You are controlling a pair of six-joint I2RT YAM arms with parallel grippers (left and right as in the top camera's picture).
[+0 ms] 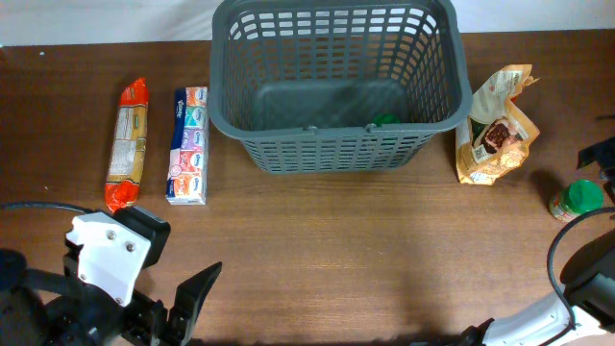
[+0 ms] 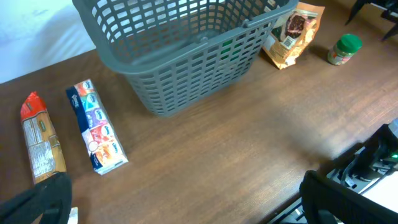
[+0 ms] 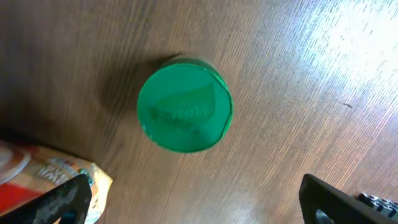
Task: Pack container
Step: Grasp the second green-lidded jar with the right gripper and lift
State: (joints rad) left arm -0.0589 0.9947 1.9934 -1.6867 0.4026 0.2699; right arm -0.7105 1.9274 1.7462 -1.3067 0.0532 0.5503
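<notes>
The container is a large dark grey lattice basket point(image 1: 336, 130) at the back middle of the table; it also shows in the left wrist view point(image 2: 186, 46). A small green item point(image 1: 384, 121) lies inside it at the front right. My left gripper point(image 2: 186, 211) is open and empty, high over the table's front left point(image 1: 178, 303). My right gripper point(image 3: 193, 205) is open and empty, just above a green-lidded jar point(image 3: 185, 106) that stands at the right point(image 1: 577, 200).
A red and orange pasta pack point(image 1: 127, 144) and a tissue pack point(image 1: 187, 146) lie left of the basket. A tan snack bag point(image 1: 495, 130) stands right of it, next to the jar. The snack bag's corner shows in the right wrist view point(image 3: 37, 171).
</notes>
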